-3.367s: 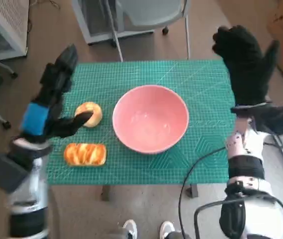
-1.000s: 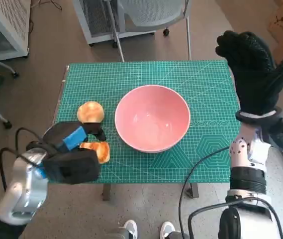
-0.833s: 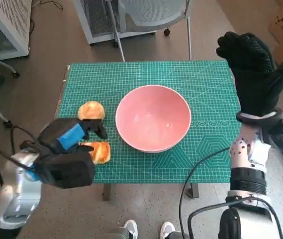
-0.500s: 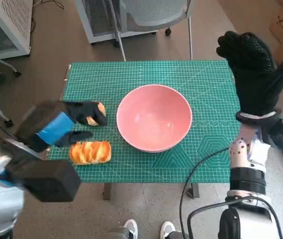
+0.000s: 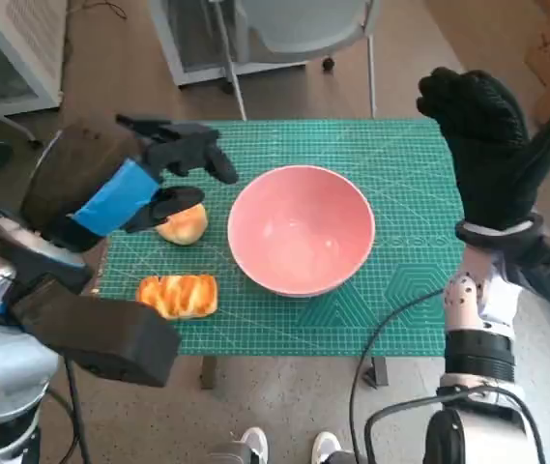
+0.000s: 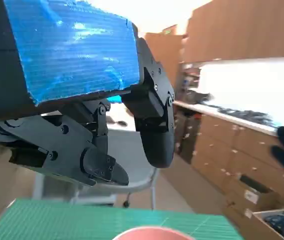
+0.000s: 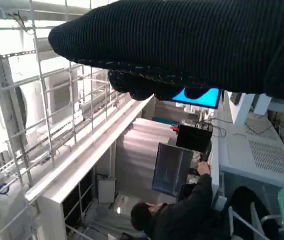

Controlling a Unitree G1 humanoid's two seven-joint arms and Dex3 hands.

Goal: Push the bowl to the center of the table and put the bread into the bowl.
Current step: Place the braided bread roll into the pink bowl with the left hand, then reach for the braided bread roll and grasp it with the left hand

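Note:
The pink bowl (image 5: pixel 301 229) sits near the middle of the green cutting mat (image 5: pixel 390 164); its rim (image 6: pixel 149 232) peeks into the left wrist view. A round bun (image 5: pixel 184 224) lies just left of the bowl, and a glazed bread loaf (image 5: pixel 178 295) lies nearer the front edge. My left hand (image 5: pixel 163 164) hovers above the bun with fingers spread and nothing in it. My right hand (image 5: pixel 487 145) is raised high off the mat's right side, open and empty; its glove (image 7: pixel 181 45) spans the right wrist view.
A chair (image 5: pixel 284 39) stands behind the table and a white cabinet (image 5: pixel 14 43) at the far left. A cable (image 5: pixel 381 329) hangs by my right forearm. Shoes (image 5: pixel 284 447) show below the front edge. A person (image 7: pixel 181 220) sits at monitors in the right wrist view.
My left hand rose from over the glazed loaf and swung back and up past the bun, fingers now spread; both breads stay on the mat. The right hand barely moved.

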